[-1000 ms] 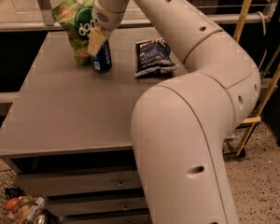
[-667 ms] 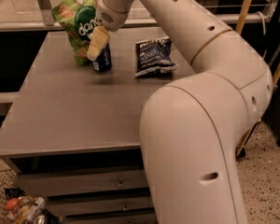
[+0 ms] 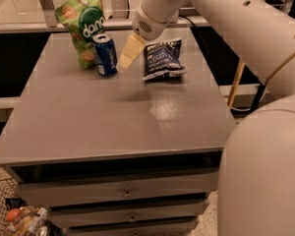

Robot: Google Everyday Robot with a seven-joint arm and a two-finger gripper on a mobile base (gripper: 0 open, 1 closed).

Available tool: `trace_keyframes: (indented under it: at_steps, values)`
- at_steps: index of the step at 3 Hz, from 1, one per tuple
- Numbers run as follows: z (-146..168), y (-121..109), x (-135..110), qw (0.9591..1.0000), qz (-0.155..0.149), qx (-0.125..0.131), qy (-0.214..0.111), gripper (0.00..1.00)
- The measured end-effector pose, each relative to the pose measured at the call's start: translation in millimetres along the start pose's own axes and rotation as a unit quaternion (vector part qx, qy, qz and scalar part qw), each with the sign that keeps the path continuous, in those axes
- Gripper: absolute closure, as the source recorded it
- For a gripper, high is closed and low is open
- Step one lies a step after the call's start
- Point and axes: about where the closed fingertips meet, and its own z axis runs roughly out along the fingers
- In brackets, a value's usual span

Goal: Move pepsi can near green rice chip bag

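Note:
The pepsi can (image 3: pixel 105 54) stands upright on the grey table (image 3: pixel 113 117), at the back left. It touches the lower right side of the green rice chip bag (image 3: pixel 83 26), which stands just behind it. My gripper (image 3: pixel 129 50) hangs just right of the can, between it and a dark blue snack bag. It is open and empty, and the can stands free of it. One cream finger (image 3: pixel 130 48) shows; the other is hidden behind it.
A flat dark blue snack bag (image 3: pixel 162 58) lies right of the gripper. My white arm (image 3: pixel 236 28) fills the right side of the view. Drawers (image 3: pixel 123 193) sit under the tabletop. A wire basket (image 3: pixel 14 215) with items is on the floor at lower left.
The gripper was around the can beside the green bag. It has let go and moved off to the right. The can stays standing against the bag. The view has not shifted.

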Motion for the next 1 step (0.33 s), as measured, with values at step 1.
trace_keyframes:
  at_steps: [1]
  values:
    - [-0.1, -0.6, 7.9, 1.0000, 0.004, 0.000, 0.002, 0.00]
